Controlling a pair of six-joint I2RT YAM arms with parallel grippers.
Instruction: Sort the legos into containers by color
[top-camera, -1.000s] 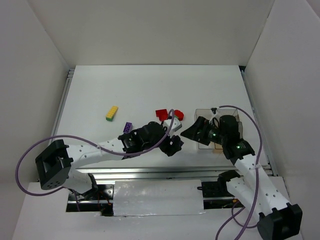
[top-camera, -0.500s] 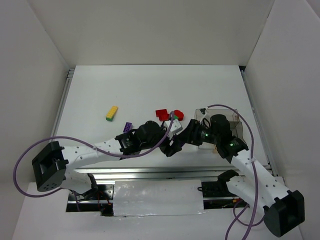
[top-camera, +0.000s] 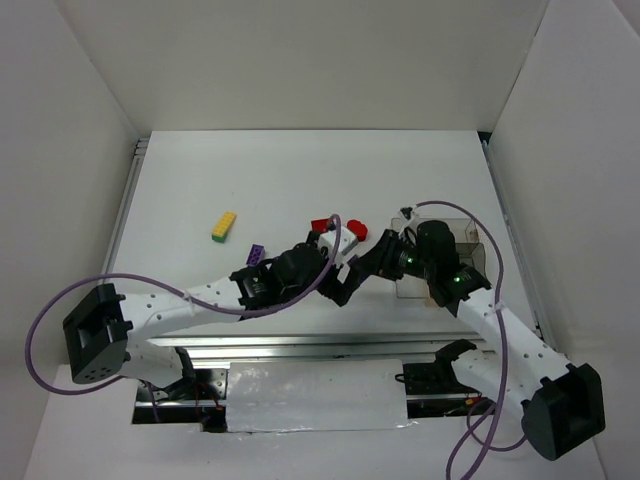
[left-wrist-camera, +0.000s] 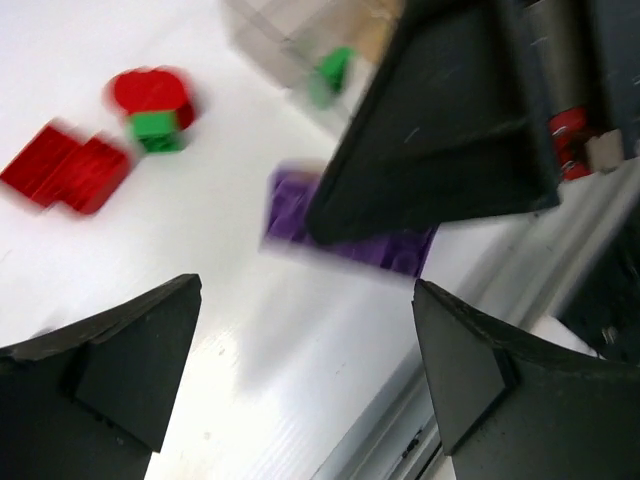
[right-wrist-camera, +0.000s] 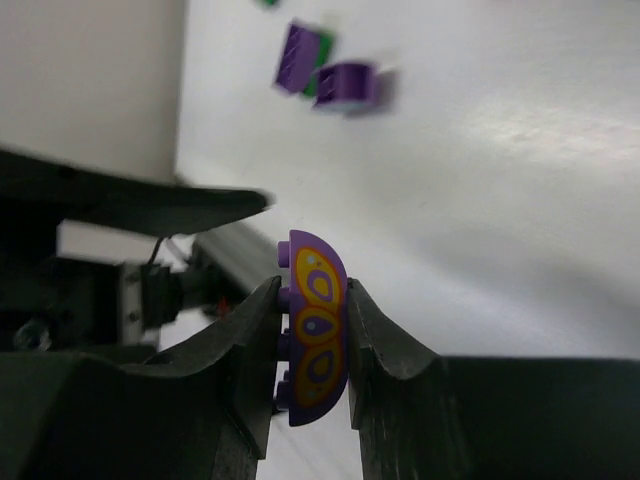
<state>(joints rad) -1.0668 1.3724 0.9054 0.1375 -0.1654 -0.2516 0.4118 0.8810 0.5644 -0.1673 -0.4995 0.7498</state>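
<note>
Legos lie scattered on the white table: a yellow-and-green brick sits well off to the left, a small purple brick is just beside the left arm, and near the middle lie flat red bricks and a round red piece with a green brick touching it. One more lego, a purple curved piece printed with yellow-orange ovals, is clamped edge-on in the right gripper, both of whose fingers press against its flat faces. The left gripper stands spread wide and grips nothing, its fingers well apart, with the purple curved piece and the right gripper just ahead of the gap. At the right, partly under the right arm, sits the clear container. A green lego shows inside it, though which compartment cannot be told.
</note>
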